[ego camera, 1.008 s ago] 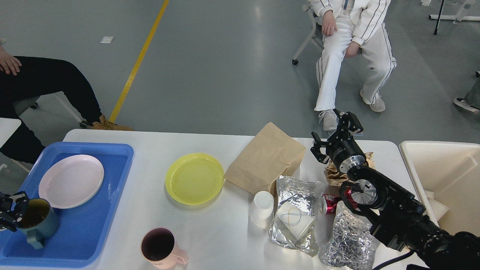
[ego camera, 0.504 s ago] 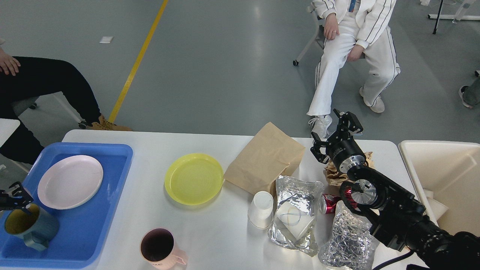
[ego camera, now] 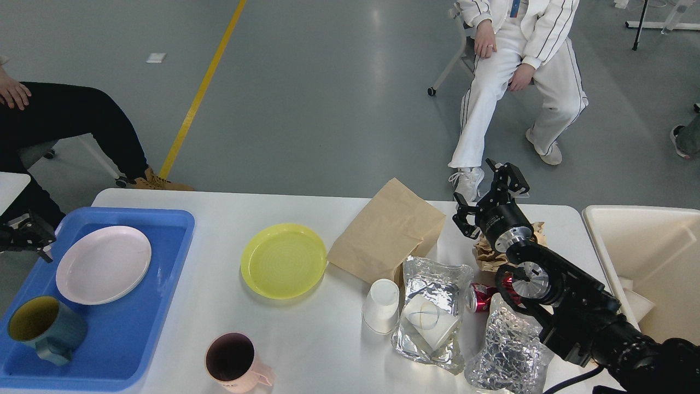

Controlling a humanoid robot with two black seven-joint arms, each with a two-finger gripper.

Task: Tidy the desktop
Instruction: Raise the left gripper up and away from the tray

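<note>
The white desktop [ego camera: 306, 339] carries a yellow plate [ego camera: 283, 260], a pink mug [ego camera: 232, 358], a brown paper bag [ego camera: 388, 232], a tipped white paper cup [ego camera: 381, 305], two foil bags [ego camera: 432, 312] [ego camera: 508, 350], a red can [ego camera: 481, 298] and crumpled brown paper [ego camera: 486, 257]. A teal mug [ego camera: 46, 328] stands in the blue tray [ego camera: 126, 339] beside a pale pink plate [ego camera: 104, 264]. My left gripper [ego camera: 30, 238] hovers open and empty at the tray's far left edge, well away from the teal mug. My right gripper [ego camera: 476, 183] is open and empty above the crumpled paper.
A cream bin [ego camera: 651, 257] stands off the table's right end, with white scraps inside. Two people sit beyond the far edge, one at the left in black [ego camera: 65, 115] and one at the right in white [ego camera: 514, 82]. My right arm [ego camera: 579, 317] crosses the front right corner.
My left gripper has let go of the teal mug, which now stands in the blue tray, and has risen away toward the tray's far left edge. The right arm has stayed still.
</note>
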